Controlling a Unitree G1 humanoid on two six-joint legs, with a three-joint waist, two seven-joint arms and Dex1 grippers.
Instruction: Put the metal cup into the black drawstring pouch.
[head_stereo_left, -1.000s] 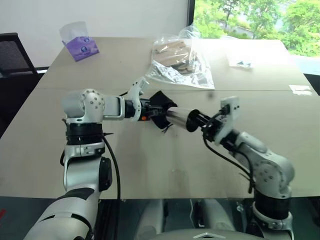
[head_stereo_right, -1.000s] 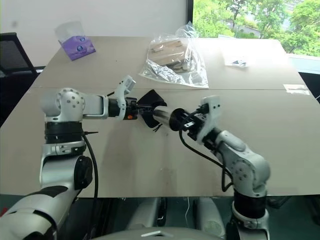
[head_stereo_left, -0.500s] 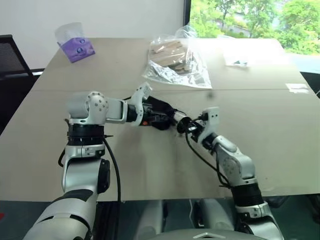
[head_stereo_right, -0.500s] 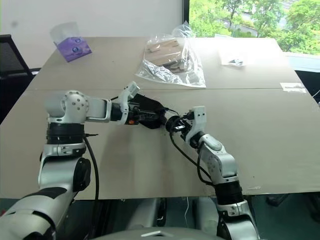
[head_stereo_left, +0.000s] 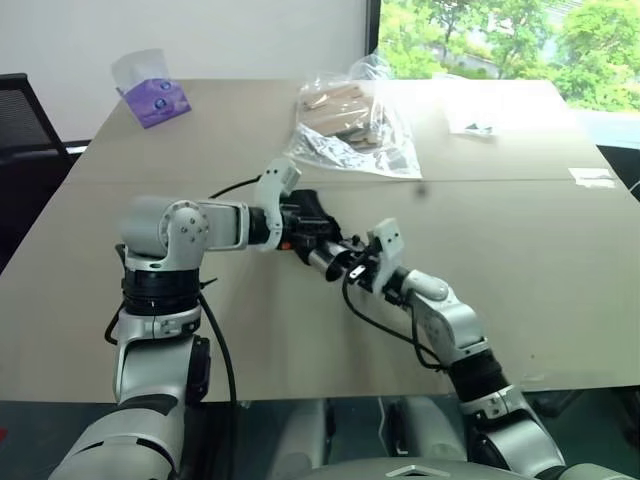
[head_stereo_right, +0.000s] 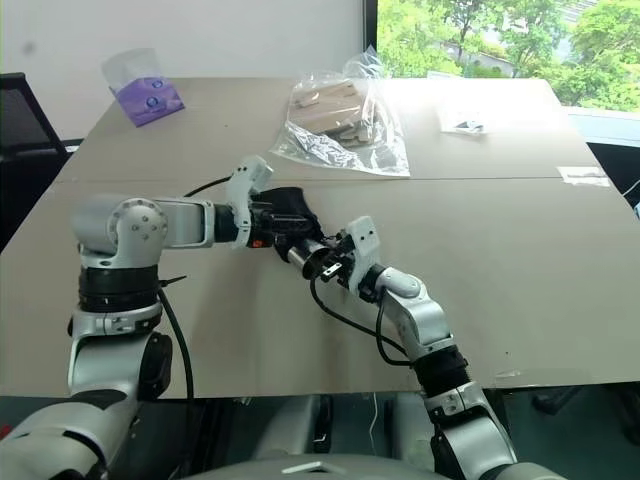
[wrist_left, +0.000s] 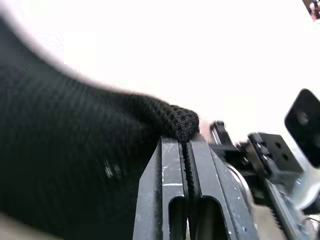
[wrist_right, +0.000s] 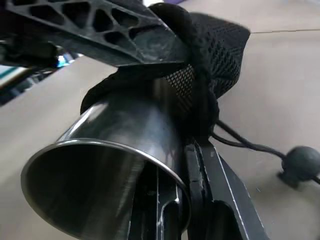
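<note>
Feeding metal cup (wrist_right: 115, 165) base-first into black drawstring pouch (wrist_right: 215, 45), mid-table. Right claw (head_stereo_left: 343, 268) clamped on cup rim; left claw (wrist_left: 186, 150) pinched shut on pouch edge. You keep mouth taut, push straight along cup axis, release only once rim clears fabric.

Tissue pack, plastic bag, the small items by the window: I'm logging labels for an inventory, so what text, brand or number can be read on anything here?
No text can be read.
Purple tissue pack: a pale printed patch, too small to read.
Clear plastic bag: print along its lower edge, too blurred.
Small packet and white slip: marks too small to read.
Metal cup and black drawstring pouch: no lettering visible.
</note>
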